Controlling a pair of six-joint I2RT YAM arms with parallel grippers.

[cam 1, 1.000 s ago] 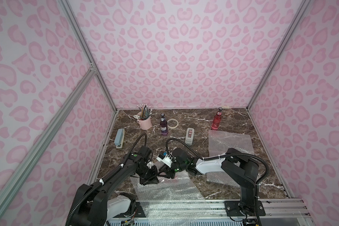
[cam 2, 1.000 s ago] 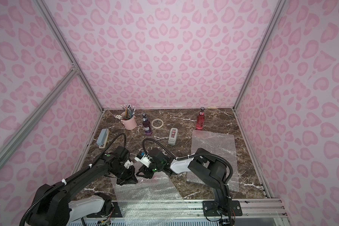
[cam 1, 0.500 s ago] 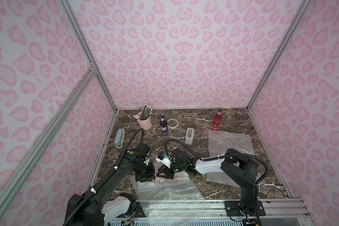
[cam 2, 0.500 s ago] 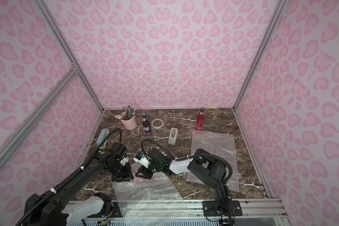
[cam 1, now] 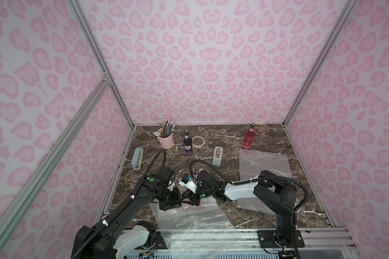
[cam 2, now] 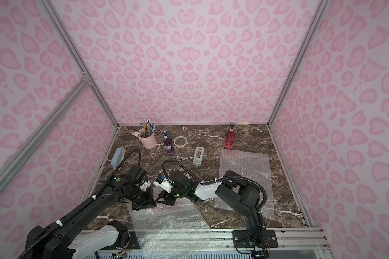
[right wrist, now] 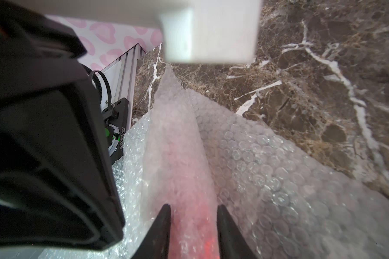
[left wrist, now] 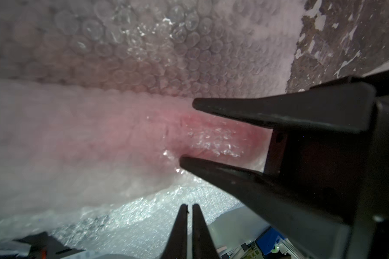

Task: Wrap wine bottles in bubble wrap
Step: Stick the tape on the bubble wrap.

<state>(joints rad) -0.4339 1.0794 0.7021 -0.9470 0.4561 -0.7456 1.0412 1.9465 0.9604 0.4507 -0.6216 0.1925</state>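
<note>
My right gripper (right wrist: 192,208) is clamped across the pink-red glass wine bottle (left wrist: 144,139). The bottle lies on its side, rolled inside a clear bubbled plastic sheet (right wrist: 267,179) at the near middle of the brown marble table (right wrist: 323,89). My left gripper (left wrist: 188,205) is closed tight just beside the roll; I cannot tell whether a fold of film is pinched between its tips.

I expect the bottle to be hard, breakable, heavy for its size, and round enough to roll. The wrap over it is light, soft and slick. I judge a hold across the body safer than one on the neck, and the loose sheet edge the place to pull.

At the far side two bottles stand upright and bare: a dark purple glass bottle with a white label (cam 1: 188,143) towards the left, and another pink-red bottle (cam 1: 248,140) to the right. A second flat sheet (cam 1: 263,163) lies near the latter.
</note>
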